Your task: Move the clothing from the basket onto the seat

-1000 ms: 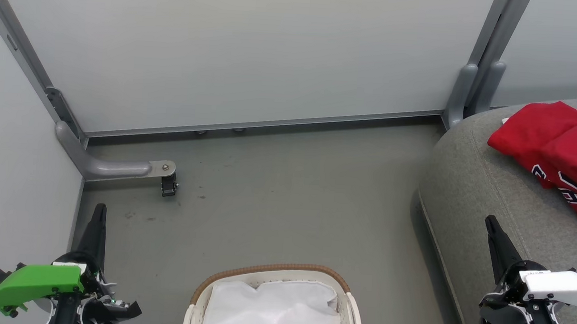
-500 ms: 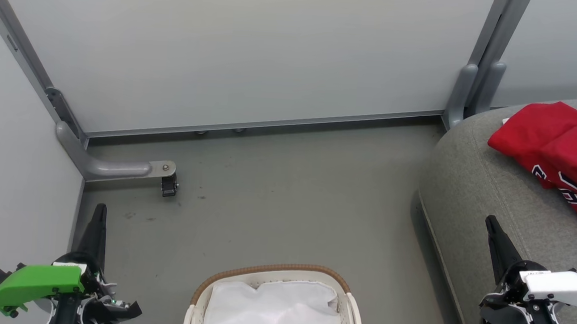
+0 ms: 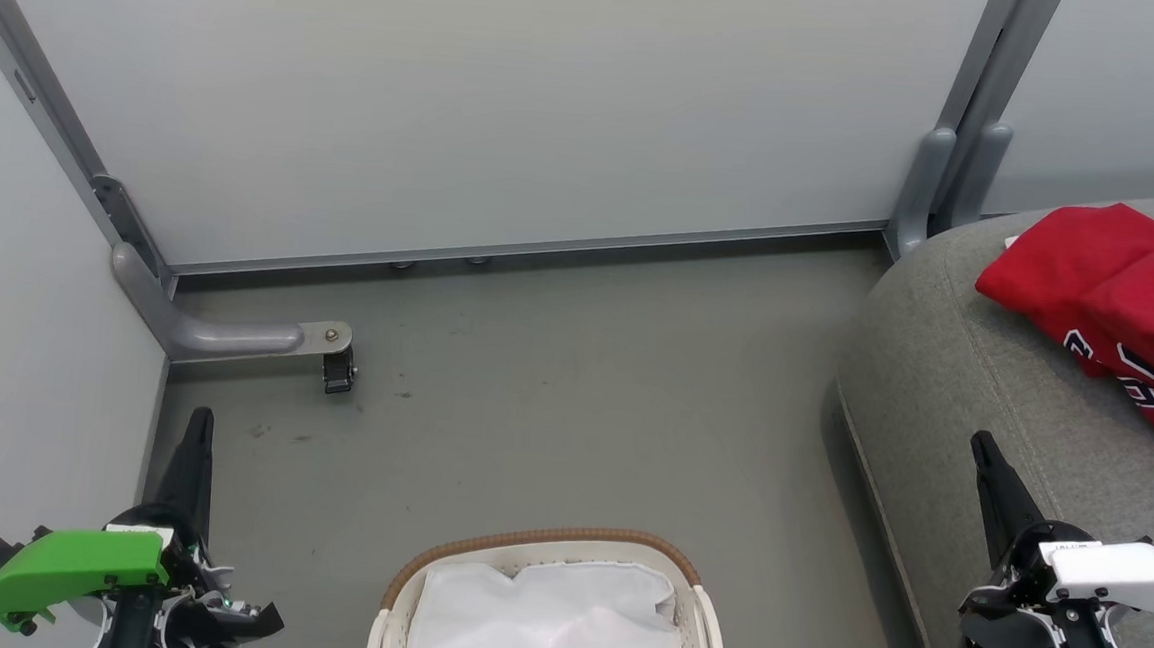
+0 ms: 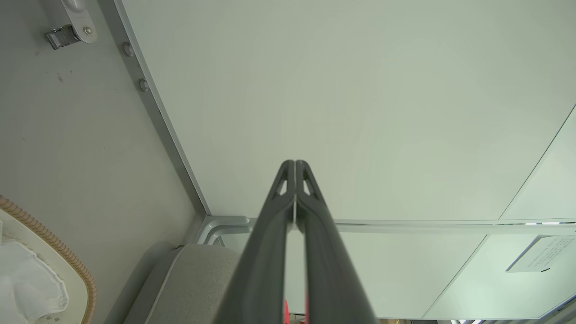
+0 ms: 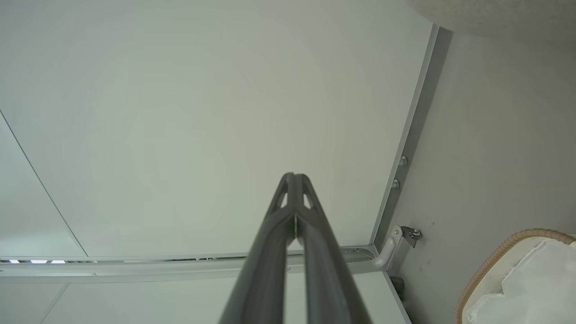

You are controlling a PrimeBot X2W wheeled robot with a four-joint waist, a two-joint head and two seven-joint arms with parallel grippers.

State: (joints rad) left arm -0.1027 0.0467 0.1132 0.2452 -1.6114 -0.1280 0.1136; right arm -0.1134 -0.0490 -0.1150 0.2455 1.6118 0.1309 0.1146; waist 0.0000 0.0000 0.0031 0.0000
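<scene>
Clothing: bright red soft jersey clothing with navy-and-white block lettering lies heaped on top of the seat. It sits back from the seat's rounded corner and runs off the head view's right edge.
Seat: large grey woven-fabric upholstered seat stands along the right side of the floor, its far corner near a post of the pale wall panel.
Basket: oval white perforated plastic basket with a brown woven-look rim stands on the grey floor at its near edge, apart from the seat's side. A crumpled white sheet lies inside.
Left gripper: left gripper, under a green housing, has its dark fingers pressed together tip to tip and holds nothing. It hangs over the floor's left edge.
Right gripper: right gripper, under a white housing, has its fingers likewise closed and empty, over the seat's near edge.
Head view gives: part of the heap of clothing, and the lettering on it.
Left wrist view gives: a paper notice on a side wall panel, and a sliver of red low between the finger bases.
Right wrist view gives: a black caster on a grey bracket at the wall's foot, with the basket's rim close below it.
Against a second ago: nothing differs; the clothing, the basket and both grippers sit in the same places.
</scene>
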